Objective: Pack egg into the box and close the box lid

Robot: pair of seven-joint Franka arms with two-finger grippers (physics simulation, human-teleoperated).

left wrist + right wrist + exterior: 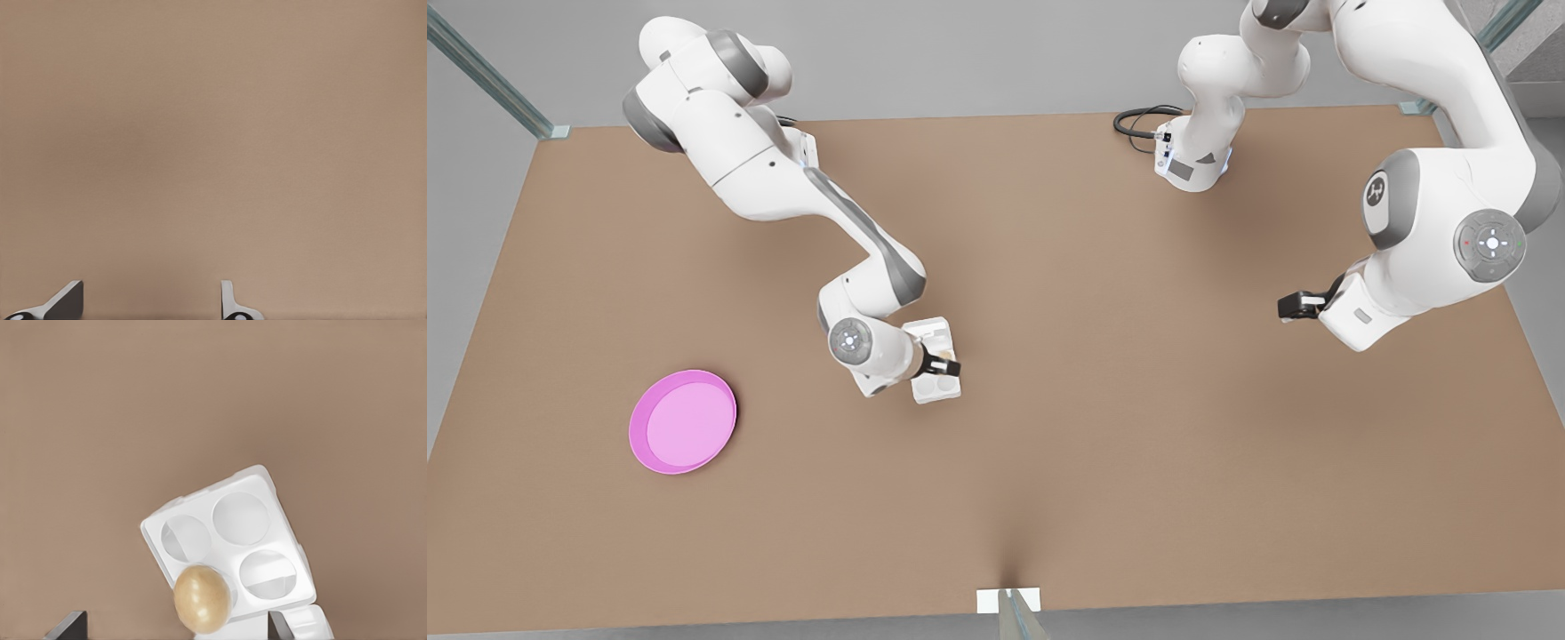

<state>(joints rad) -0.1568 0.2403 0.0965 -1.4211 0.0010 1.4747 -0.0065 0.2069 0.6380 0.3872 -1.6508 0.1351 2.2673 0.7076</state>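
The small oval egg [203, 599] is glossy tan-beige; the plastic four-cup box [230, 543] is plain white. The round shallow plate [683, 420] is pink — paler inside its rim. The flat worktop [1103, 427] is unpatterned brown; both arms are white with grey joints.

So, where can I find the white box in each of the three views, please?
Front view: the box lies left of centre, under the right gripper.
Right wrist view: it lies open beneath the open fingers, with the egg at one cup.
Left wrist view: the left gripper waits, open, over the table, away from the box.
Shared landmark: the brown table.
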